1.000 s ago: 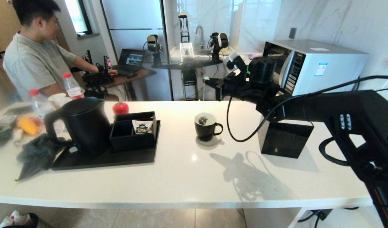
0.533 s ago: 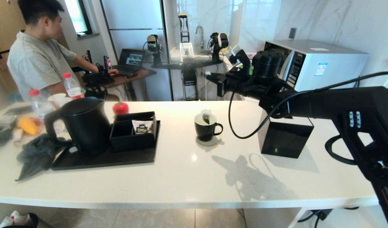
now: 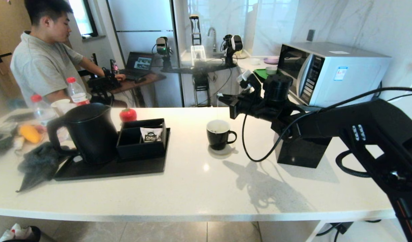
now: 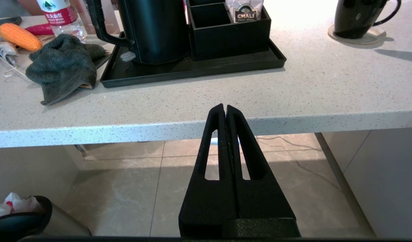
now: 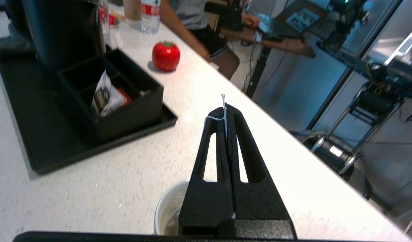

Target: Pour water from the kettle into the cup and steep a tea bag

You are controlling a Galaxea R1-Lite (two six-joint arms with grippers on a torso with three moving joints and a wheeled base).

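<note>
The small black cup (image 3: 219,134) stands on a coaster mid-counter. My right gripper (image 3: 221,96) hovers just above it, shut on the tea bag's thin white string (image 5: 223,117), which comes out at the fingertips. The pouch hangs down inside the cup (image 5: 165,208) and hardly shows. At the left, the tall black kettle (image 3: 88,132) stands upright on its tray, untouched. My left gripper (image 4: 225,108) is shut and empty, low in front of the counter's front edge, outside the head view.
A black tray (image 3: 108,169) carries the kettle and an organiser box (image 3: 142,141) with a CHALI sachet. A black cube tissue box (image 3: 303,149) sits right of the cup, under my right arm. Microwave (image 3: 337,70) back right; cloth (image 3: 38,164) and bottles (image 3: 76,90) at left.
Half a second ago my right gripper had lifted the tea bag above the cup's rim. It has now come back down and the pouch is inside the cup. The left arm is still.
</note>
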